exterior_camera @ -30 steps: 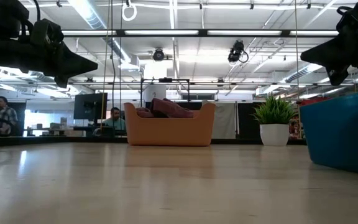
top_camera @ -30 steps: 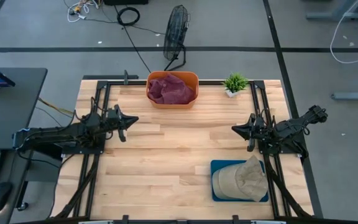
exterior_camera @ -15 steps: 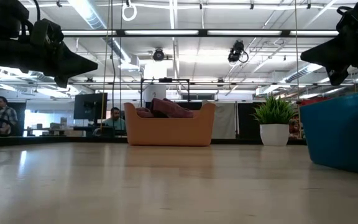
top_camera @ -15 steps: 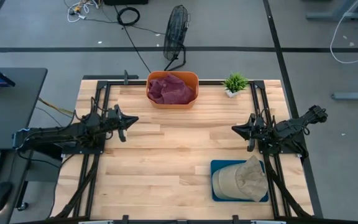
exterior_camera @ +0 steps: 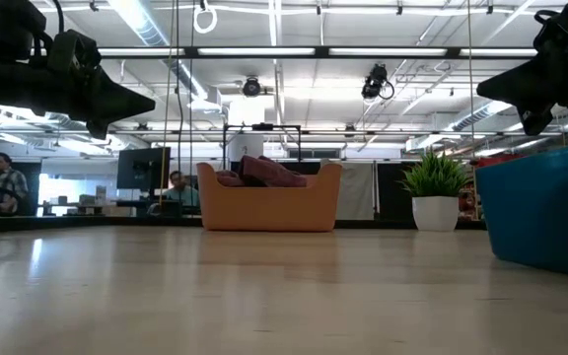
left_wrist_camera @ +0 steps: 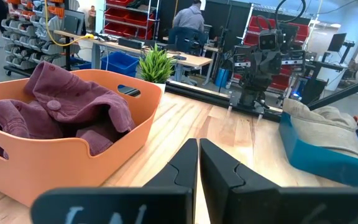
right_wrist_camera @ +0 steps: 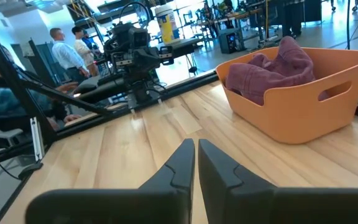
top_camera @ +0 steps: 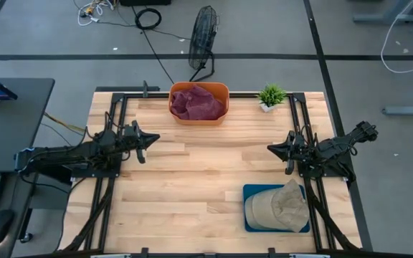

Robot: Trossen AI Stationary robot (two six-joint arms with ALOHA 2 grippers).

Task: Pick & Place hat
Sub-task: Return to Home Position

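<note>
Tan caps lie heaped inside the blue bin — the placing looks finished. The right gripper hovers just beyond the bin, fingers pressed together on nothing. The left gripper hangs well away from the bin, likewise closed and empty. The step in hand appears to be the return home — next, both need only settle at rest.

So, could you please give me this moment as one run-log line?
brown caps: in blue bin | left hand: shut, empty, raised | right hand: shut, empty, raised
</note>
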